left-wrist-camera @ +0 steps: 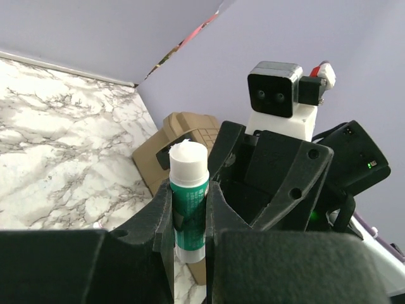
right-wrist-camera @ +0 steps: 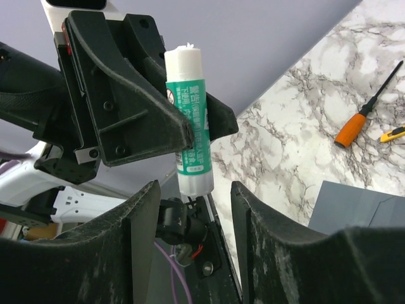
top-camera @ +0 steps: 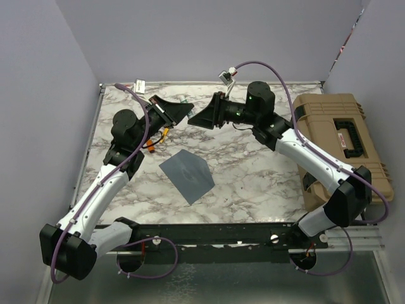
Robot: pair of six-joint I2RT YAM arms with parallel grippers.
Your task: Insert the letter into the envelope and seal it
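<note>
left tool (left-wrist-camera: 188, 212) clamps glue stick (left-wrist-camera: 188, 168) | envelope (top-camera: 186, 175) edges free, mid-table

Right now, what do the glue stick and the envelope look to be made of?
The glue stick: smooth plastic tube, by its sheen, under a green printed label; the matte white top with a ragged tip may be bare glue. The envelope: matte grey-blue paper, probably, lying flat and thin with a crease.

Pale lavender walls (top-camera: 190, 38) close in a white, grey-veined marble-patterned bench (top-camera: 253, 171) on three sides. A tan plastic hard case (top-camera: 316, 126) lies along its right edge, and a black metal rail (top-camera: 215, 229) runs along the near edge. The light is soft and even.
</note>
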